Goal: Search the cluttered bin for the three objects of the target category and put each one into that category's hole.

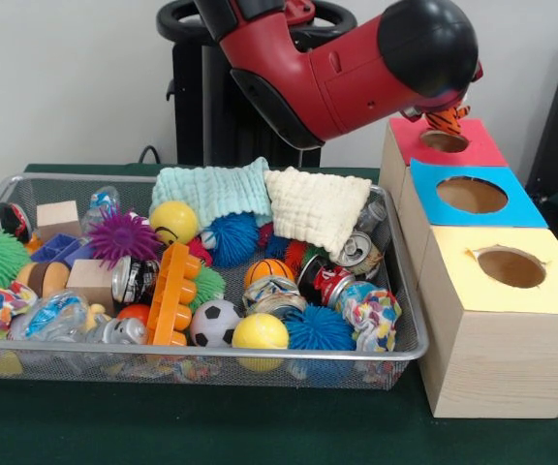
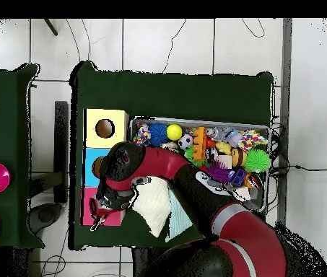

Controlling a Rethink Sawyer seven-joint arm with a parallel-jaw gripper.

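Tool (image 1: 446,114) mostly hidden behind arm, pinching striped toy (image 1: 445,120) over red hole (image 1: 444,141).

The arm (image 1: 356,73) hides the pincer and most of the striped toy (image 1: 446,119).

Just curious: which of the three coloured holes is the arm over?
The red-topped hole, farthest back; only the yellow one has nothing above it.

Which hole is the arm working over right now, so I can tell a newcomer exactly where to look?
Right of the wire bin stand three wooden boxes in a row. It is the farthest box's hole, framed in red, not blue or yellow, with an orange striped item hanging just above it.
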